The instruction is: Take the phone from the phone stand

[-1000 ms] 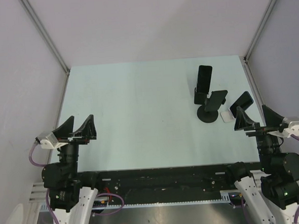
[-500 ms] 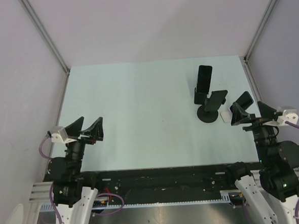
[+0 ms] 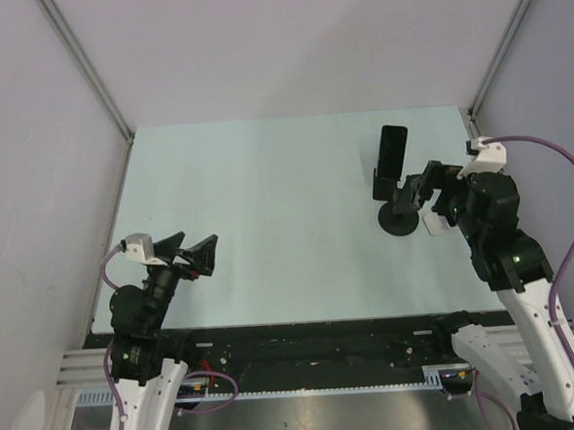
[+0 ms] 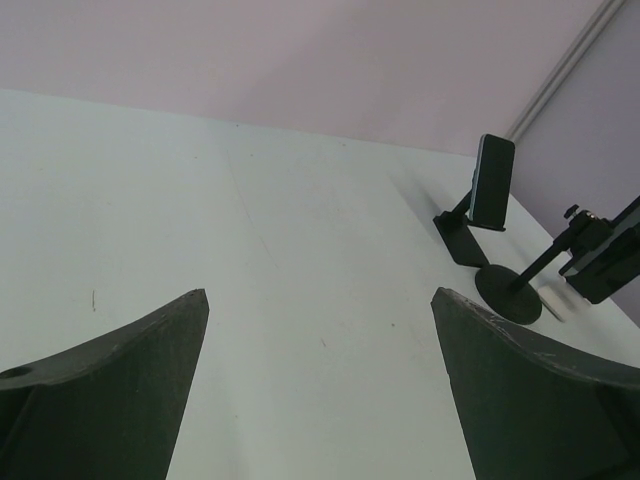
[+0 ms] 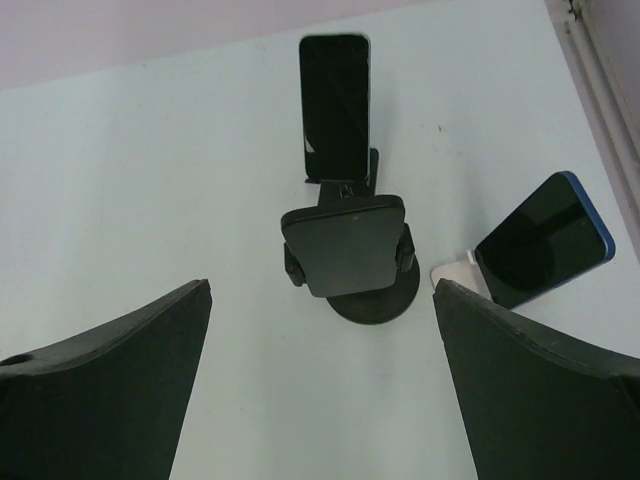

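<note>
near the phone stand (image 5: 376, 302), right gripper (image 5: 321, 286) faces the phone (image 5: 345, 245), jaws apart.

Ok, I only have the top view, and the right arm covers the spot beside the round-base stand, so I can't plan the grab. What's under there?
Observer: The right wrist camera shows a blue-edged phone leaning on a small white stand, just right of the round-base stand.
Operator: Is the right gripper open?
Observer: Yes, the right gripper is wide open, with nothing between its fingers.
Operator: And the phone on the round stand?
Observer: That dark phone is held by side clamps at both edges, its face tilted up toward the wrist camera.
</note>
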Controlling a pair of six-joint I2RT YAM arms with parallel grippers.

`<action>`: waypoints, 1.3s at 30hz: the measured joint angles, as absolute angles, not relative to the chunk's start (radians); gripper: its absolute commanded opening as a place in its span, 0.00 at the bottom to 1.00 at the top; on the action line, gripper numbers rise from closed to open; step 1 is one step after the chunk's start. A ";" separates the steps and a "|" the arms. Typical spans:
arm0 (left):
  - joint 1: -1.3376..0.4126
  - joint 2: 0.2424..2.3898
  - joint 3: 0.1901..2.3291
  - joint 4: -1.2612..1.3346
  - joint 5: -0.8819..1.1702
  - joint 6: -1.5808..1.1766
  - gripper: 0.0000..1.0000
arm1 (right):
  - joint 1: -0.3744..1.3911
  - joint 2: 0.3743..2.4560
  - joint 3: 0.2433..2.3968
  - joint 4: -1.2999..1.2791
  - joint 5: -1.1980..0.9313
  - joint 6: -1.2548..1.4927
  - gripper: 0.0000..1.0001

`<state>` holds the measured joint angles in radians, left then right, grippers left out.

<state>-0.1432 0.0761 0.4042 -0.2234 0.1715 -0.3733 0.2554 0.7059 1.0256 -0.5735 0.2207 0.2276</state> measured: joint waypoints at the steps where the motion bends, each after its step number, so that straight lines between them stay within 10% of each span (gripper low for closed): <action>1: -0.147 0.074 0.400 -0.228 0.171 -0.373 1.00 | 0.255 0.734 1.037 -0.583 0.221 0.226 1.00; 39: -0.211 0.084 0.392 -0.232 0.171 -0.366 1.00 | 0.197 1.092 1.119 -0.511 0.080 0.186 1.00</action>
<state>-0.2111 0.0837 0.3923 -0.2321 0.1707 -0.3656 0.1967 1.0920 1.1187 -0.5114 0.0803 0.1864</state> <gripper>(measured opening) 0.996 0.994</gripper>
